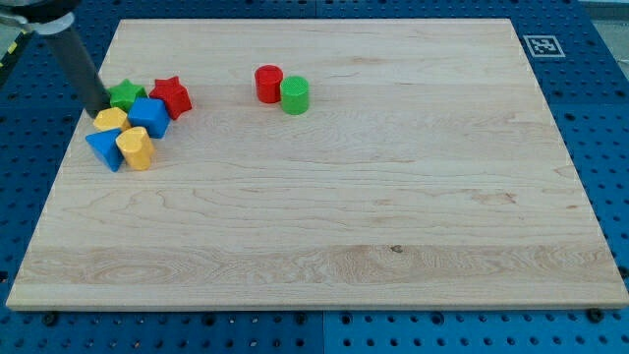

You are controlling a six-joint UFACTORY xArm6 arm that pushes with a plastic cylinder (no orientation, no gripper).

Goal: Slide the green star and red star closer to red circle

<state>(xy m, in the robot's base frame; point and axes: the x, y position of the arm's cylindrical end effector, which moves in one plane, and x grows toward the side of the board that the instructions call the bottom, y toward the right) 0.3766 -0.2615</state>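
My tip (98,111) touches the green star (126,95) on its left side; no jaws show. Red star (171,96) sits just right of it, red circle (267,83) well right on the bench (324,216).

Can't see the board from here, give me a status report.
My tip at green star's left edge. Red star just right of it, red circle farther right. Green circle touching red circle.

Top of the dark rod (69,49) cut off by the view's top edge, green star (127,95) partly hidden at nine o'clock behind my tip (95,111), yellow block (110,120) shape hard to tell, tucked beside the blue block (149,114)
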